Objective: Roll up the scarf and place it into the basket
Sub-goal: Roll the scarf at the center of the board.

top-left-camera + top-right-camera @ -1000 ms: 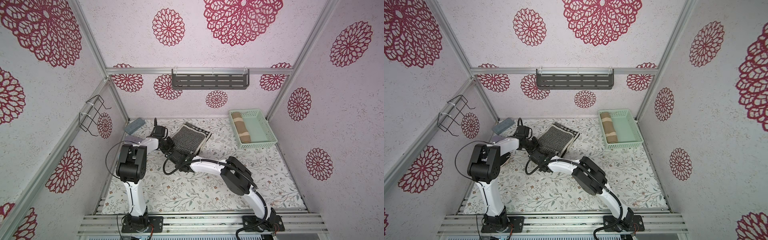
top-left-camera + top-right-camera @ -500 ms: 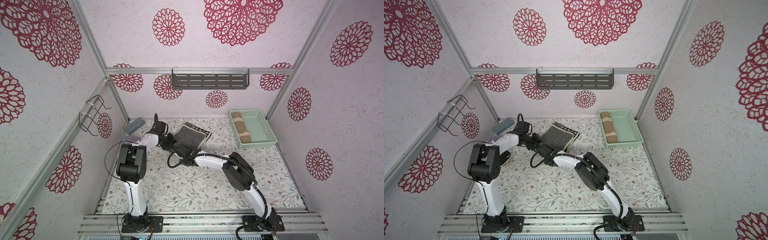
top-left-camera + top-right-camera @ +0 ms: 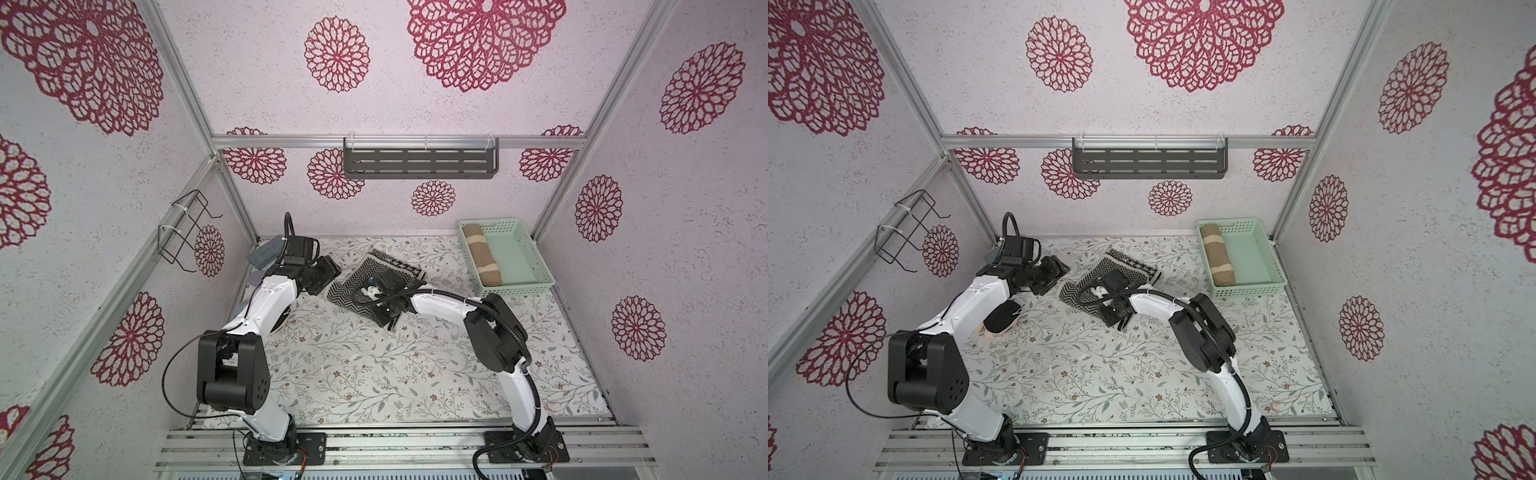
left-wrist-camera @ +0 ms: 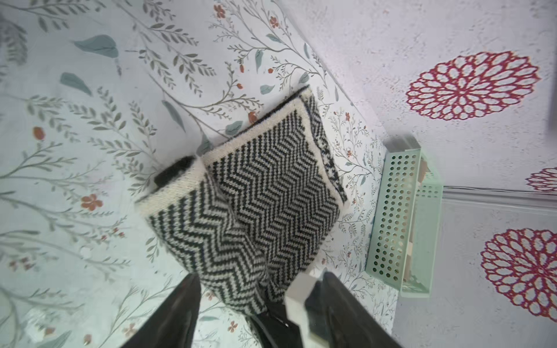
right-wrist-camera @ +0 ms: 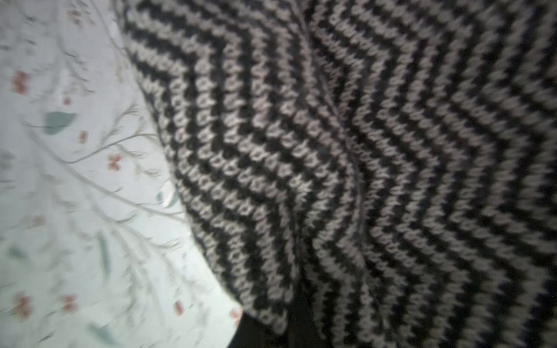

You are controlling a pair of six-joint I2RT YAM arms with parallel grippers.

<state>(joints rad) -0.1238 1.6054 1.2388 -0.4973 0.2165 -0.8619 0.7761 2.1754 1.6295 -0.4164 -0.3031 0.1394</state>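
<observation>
Arm R (image 3: pixel 440 297) low over scarf (image 3: pixel 343 291)

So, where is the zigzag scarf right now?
In a top view the folded scarf lies at the far side of the table, between the left pincer and the green basket, closer to the pincer.

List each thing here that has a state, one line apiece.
basket, upright, holds a rolled tan scarf along one side.
zigzag scarf, folded, not rolled, lying outside the basket.
left gripper, fingers open at the zigzag scarf's end.
right gripper, fingers shut on the zigzag scarf.
</observation>
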